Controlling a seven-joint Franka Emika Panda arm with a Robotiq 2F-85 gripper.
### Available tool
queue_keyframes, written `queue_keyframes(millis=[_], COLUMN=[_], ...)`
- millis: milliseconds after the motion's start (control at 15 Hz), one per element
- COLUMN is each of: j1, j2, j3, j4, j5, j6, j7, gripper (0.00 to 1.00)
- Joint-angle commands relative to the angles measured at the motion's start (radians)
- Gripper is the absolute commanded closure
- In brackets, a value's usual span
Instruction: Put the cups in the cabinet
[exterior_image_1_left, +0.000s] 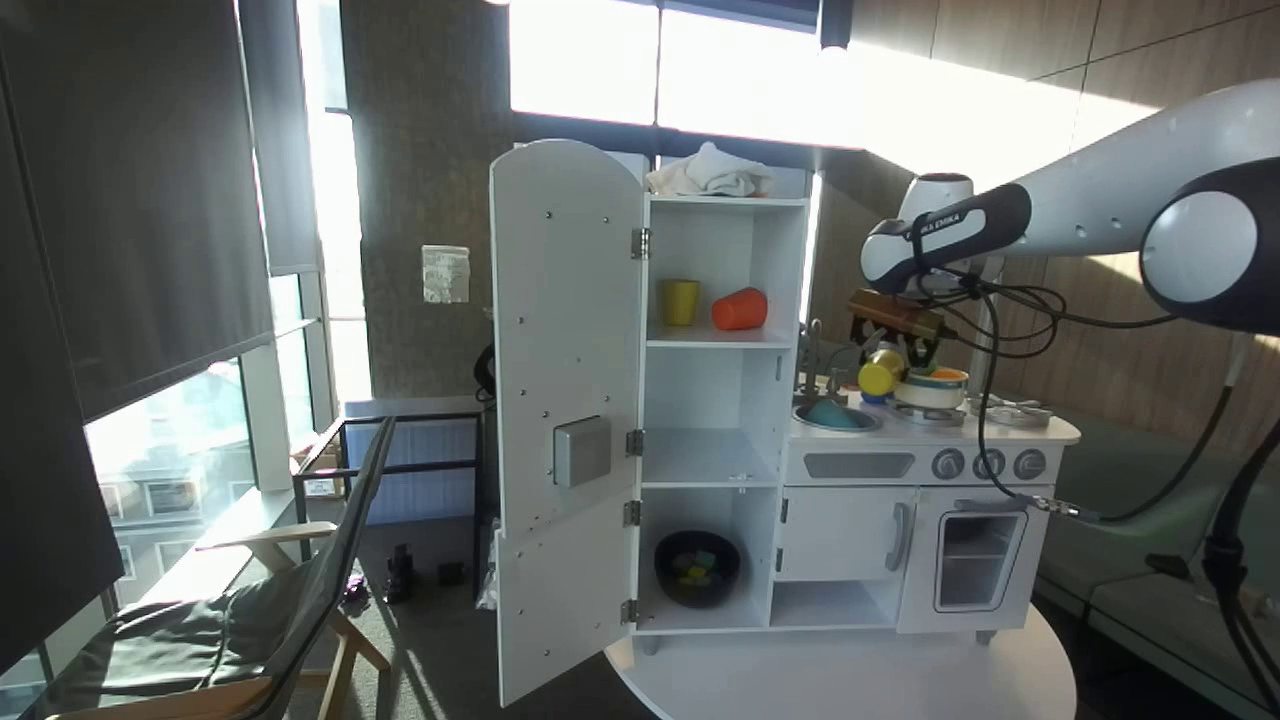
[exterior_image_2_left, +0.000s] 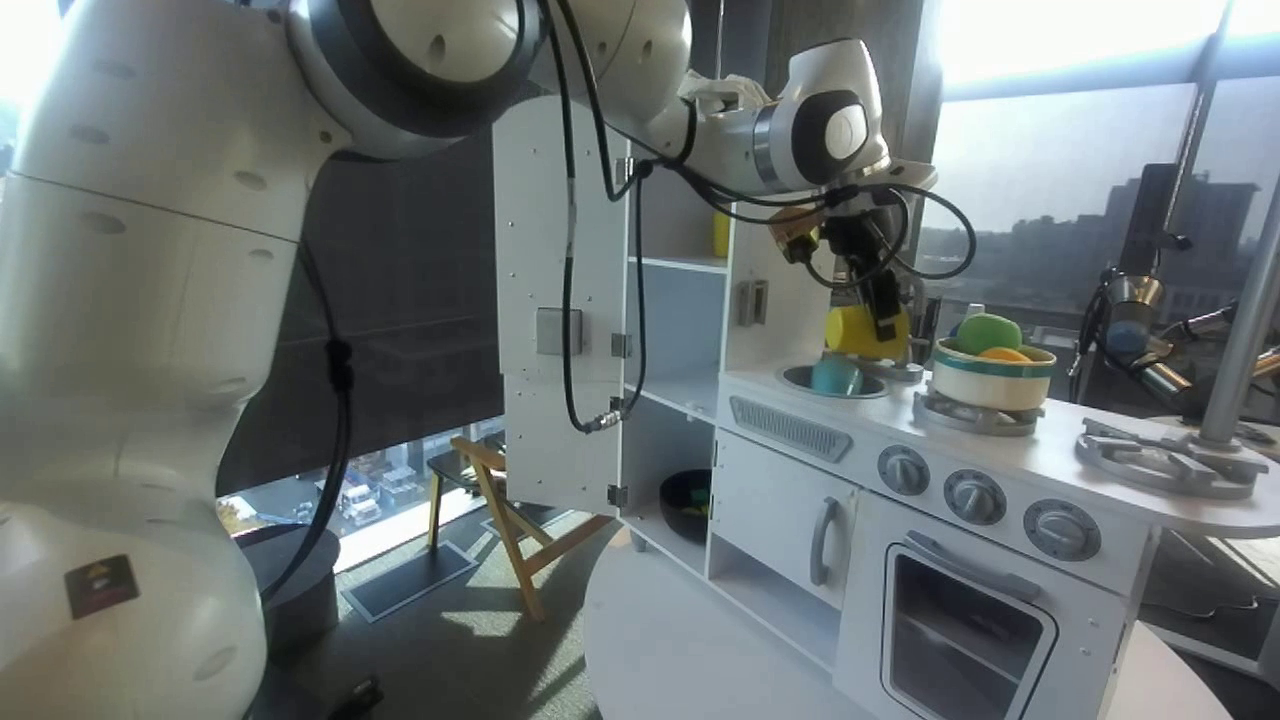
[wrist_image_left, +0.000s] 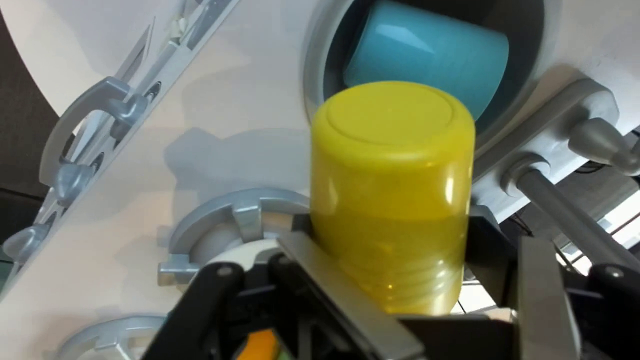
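Note:
My gripper (wrist_image_left: 387, 225) is shut on a yellow cup (wrist_image_left: 392, 165), its fingers on opposite sides of the cup's body. In an exterior view the held cup (exterior_image_2_left: 862, 332) is tilted on its side above the counter, near the sink; it also shows in an exterior view (exterior_image_1_left: 876, 378). The cabinet (exterior_image_1_left: 712, 455) is tall and white, with its door (exterior_image_1_left: 570, 370) wide open. On its upper shelf a yellow cup (exterior_image_1_left: 680, 303) stands upright, and an orange-red cup (exterior_image_1_left: 740, 309) lies tilted to its right. A teal cup (wrist_image_left: 430, 57) lies on its side in the sink (wrist_image_left: 320, 55).
A white pot (exterior_image_2_left: 990, 385) with green and orange toy food stands on a burner right of the sink. A grey faucet (wrist_image_left: 545, 130) rises behind the sink. A dark bowl (exterior_image_1_left: 697, 568) sits in the cabinet's bottom compartment. A white cloth (exterior_image_1_left: 712, 172) lies on top.

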Motion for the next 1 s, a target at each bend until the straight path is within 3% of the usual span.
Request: queue_keyframes(millis=[0, 600, 933], j1=[0.015, 0.044, 0.081], j2=[-0.158, -0.519, -0.713], j3=[-0.013, 0.073, 0.16], j4=[-0.133, -0.555, -0.748], j5=[-0.002, 0.111, 0.097], j6=[-0.004, -0.079, -0.068], j7=[-0.015, -0.202, -0.342], gripper=[0.47, 0.47, 0.47])
